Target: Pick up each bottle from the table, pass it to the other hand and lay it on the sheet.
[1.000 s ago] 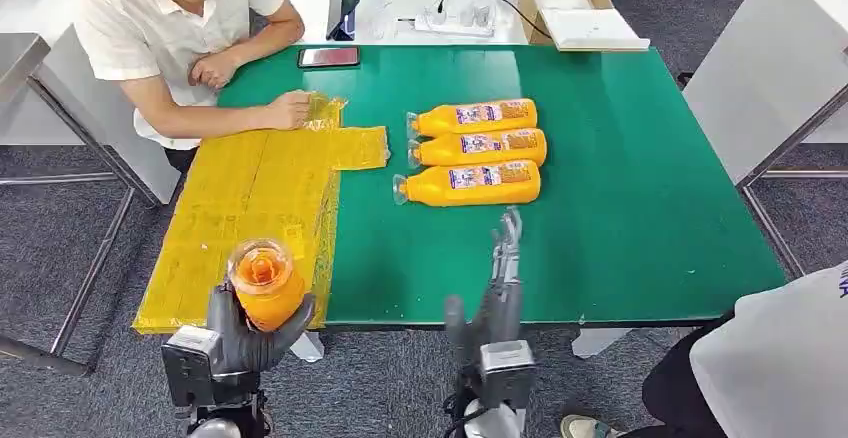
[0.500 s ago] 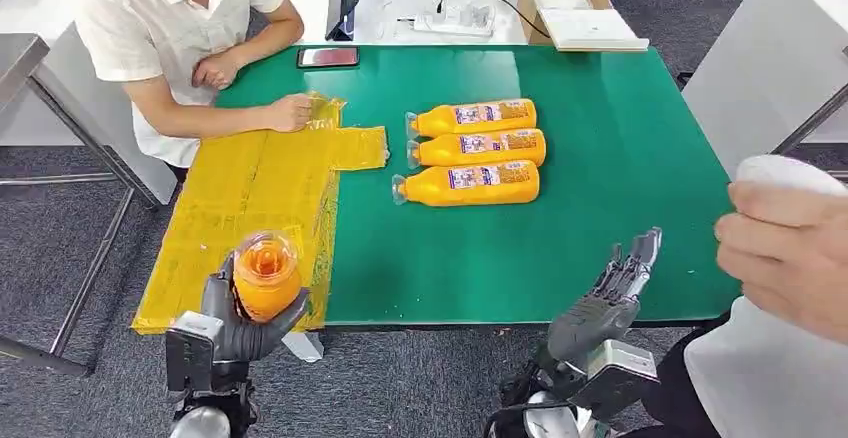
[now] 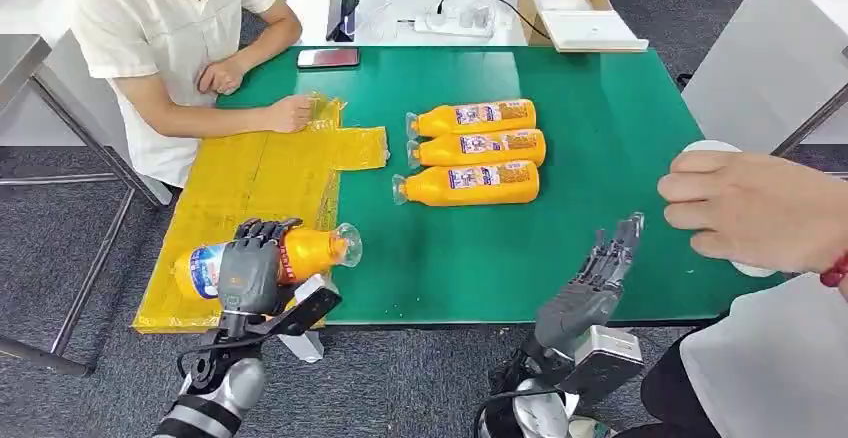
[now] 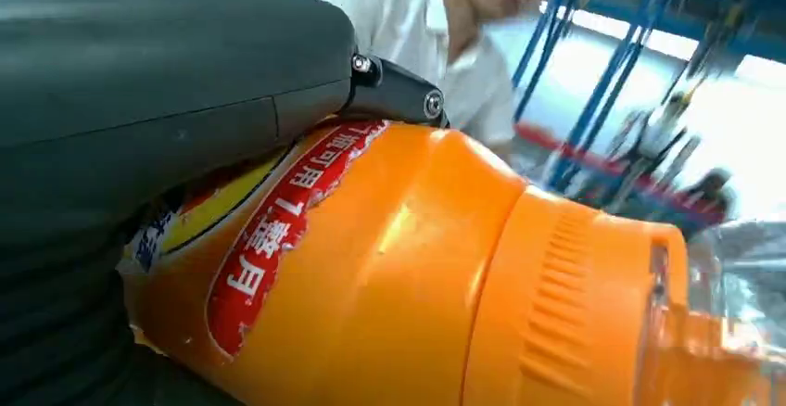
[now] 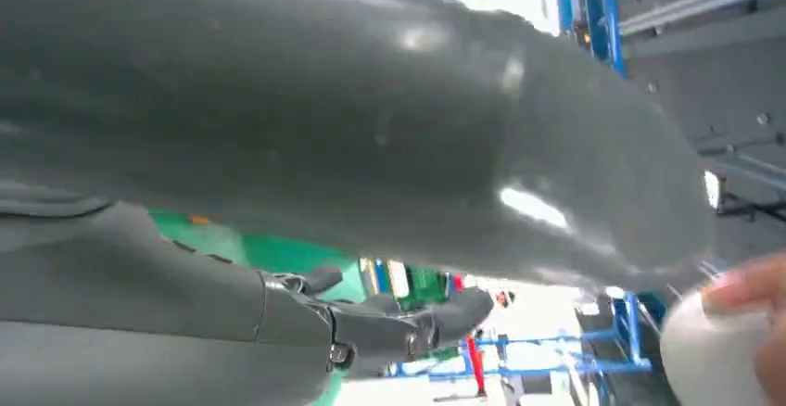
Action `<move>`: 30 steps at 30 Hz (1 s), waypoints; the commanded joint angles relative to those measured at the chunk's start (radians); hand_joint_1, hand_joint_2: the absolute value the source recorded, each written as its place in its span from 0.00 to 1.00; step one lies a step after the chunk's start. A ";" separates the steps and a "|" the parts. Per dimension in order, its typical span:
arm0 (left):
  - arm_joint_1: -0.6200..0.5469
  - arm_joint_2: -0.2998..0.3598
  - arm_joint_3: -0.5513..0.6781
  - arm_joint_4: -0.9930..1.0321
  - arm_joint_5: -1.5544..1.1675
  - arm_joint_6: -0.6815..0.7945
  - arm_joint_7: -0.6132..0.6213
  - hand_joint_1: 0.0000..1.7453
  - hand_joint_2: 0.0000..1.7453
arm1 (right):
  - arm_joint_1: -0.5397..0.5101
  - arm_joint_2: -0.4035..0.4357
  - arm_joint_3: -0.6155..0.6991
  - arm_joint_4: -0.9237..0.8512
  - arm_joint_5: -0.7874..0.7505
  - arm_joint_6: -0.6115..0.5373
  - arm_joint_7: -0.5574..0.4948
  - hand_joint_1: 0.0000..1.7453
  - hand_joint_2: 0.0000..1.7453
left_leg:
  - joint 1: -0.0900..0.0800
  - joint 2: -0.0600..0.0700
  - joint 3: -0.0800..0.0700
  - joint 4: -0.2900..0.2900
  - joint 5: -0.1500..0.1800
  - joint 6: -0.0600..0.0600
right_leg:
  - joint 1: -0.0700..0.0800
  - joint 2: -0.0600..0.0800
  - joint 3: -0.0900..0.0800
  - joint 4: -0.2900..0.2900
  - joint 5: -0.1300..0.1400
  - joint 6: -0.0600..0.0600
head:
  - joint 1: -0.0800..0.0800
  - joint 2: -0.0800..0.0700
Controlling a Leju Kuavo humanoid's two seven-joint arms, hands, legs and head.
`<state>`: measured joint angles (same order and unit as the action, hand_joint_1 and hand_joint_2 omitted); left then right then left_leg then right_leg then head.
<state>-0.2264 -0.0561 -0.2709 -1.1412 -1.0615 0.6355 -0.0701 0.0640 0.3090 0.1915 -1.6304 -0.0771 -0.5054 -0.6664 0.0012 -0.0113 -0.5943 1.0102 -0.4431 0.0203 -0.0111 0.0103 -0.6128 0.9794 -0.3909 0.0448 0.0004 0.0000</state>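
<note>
Green table [image 3: 620, 138] with three bottles [image 3: 470, 145] left lying; a fourth bottle [image 3: 270, 254] was held sideways over the yellow sheet [image 3: 250, 188].

Left hand [image 3: 250, 270] fingers were clamped round its label; right hand [image 3: 590, 283] fingers were spread, empty. Laying it well likely required lowering it level onto the sheet before the grip was loosened, lest it roll.

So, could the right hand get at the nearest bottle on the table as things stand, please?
Probably yes: the right hand is open and holds nothing, and bare green table lies between it and the nearest bottle.
</note>
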 commanded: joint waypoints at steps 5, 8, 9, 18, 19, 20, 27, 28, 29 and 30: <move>-0.238 -0.032 -0.097 0.484 -0.242 -0.109 0.184 1.00 1.00 | -0.057 -0.010 0.043 0.184 -0.015 0.009 -0.031 0.00 0.00 | 0.001 0.000 0.004 -0.002 -0.001 -0.001 | 0.001 -0.001 0.005 -0.001 -0.002 -0.001 | 0.001 0.000; -0.264 -0.041 -0.105 0.523 -0.259 -0.117 0.188 1.00 1.00 | -0.058 -0.012 0.042 0.196 -0.016 0.011 -0.030 0.00 0.00 | 0.000 -0.001 0.002 -0.001 -0.001 -0.001 | 0.001 -0.002 0.003 -0.001 -0.001 -0.001 | 0.001 0.000; -0.274 -0.045 -0.102 0.540 -0.255 -0.129 0.187 1.00 1.00 | -0.061 -0.012 0.041 0.204 -0.017 0.012 -0.029 0.00 0.00 | 0.001 -0.001 0.004 -0.001 -0.001 -0.001 | 0.001 -0.002 0.005 -0.001 -0.002 -0.001 | 0.001 0.000; -0.338 -0.052 -0.056 0.646 -0.188 -0.183 0.165 0.00 1.00 | -0.086 -0.012 0.029 0.258 -0.033 0.033 -0.022 0.00 0.00 | 0.001 0.001 0.004 -0.001 -0.001 -0.002 | 0.001 0.000 0.005 -0.001 -0.001 -0.002 | 0.001 0.000; -0.338 -0.052 -0.056 0.646 -0.188 -0.183 0.165 0.00 1.00 | -0.086 -0.012 0.029 0.258 -0.033 0.033 -0.022 0.00 0.00 | 0.001 0.000 0.004 -0.001 -0.001 -0.002 | 0.001 0.000 0.005 -0.001 -0.001 -0.002 | 0.001 0.000; -0.338 -0.052 -0.056 0.646 -0.188 -0.183 0.165 0.00 1.00 | -0.086 -0.012 0.029 0.258 -0.033 0.033 -0.022 0.00 0.00 | 0.001 0.001 0.005 -0.001 -0.001 -0.002 | 0.001 0.000 0.005 -0.001 -0.001 -0.002 | 0.001 0.000; -0.338 -0.052 -0.056 0.646 -0.188 -0.183 0.165 0.00 1.00 | -0.086 -0.012 0.029 0.258 -0.033 0.033 -0.022 0.00 0.00 | 0.001 0.001 0.007 -0.002 -0.001 -0.001 | 0.001 0.001 0.007 -0.001 -0.001 -0.002 | 0.001 0.000; -0.338 -0.052 -0.056 0.646 -0.188 -0.183 0.165 0.00 1.00 | -0.086 -0.012 0.029 0.258 -0.033 0.033 -0.022 0.00 0.00 | 0.001 0.002 0.009 -0.002 -0.002 -0.002 | 0.001 0.001 0.009 -0.002 -0.001 -0.003 | 0.001 0.000; -0.334 -0.055 -0.047 0.639 -0.165 -0.194 0.147 0.00 1.00 | -0.086 -0.011 0.025 0.261 -0.037 0.037 -0.019 0.00 0.00 | 0.001 0.003 0.011 -0.003 -0.002 -0.003 | 0.002 0.000 0.011 -0.002 -0.002 -0.004 | 0.001 0.000; -0.334 -0.055 -0.047 0.639 -0.165 -0.194 0.147 0.00 1.00 | -0.086 -0.011 0.025 0.261 -0.037 0.037 -0.019 0.00 0.00 | 0.001 0.003 0.011 -0.003 -0.002 -0.003 | 0.002 0.000 0.011 -0.002 -0.002 -0.004 | 0.001 0.000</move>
<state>-0.5360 -0.1099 -0.3346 -0.5962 -1.2505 0.4646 0.0938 0.0054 0.2991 0.2163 -1.4473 -0.1057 -0.4742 -0.6664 0.0012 -0.0131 -0.5917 1.0103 -0.4430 0.0201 -0.0111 0.0101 -0.6091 0.9795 -0.3910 0.0449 0.0015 0.0000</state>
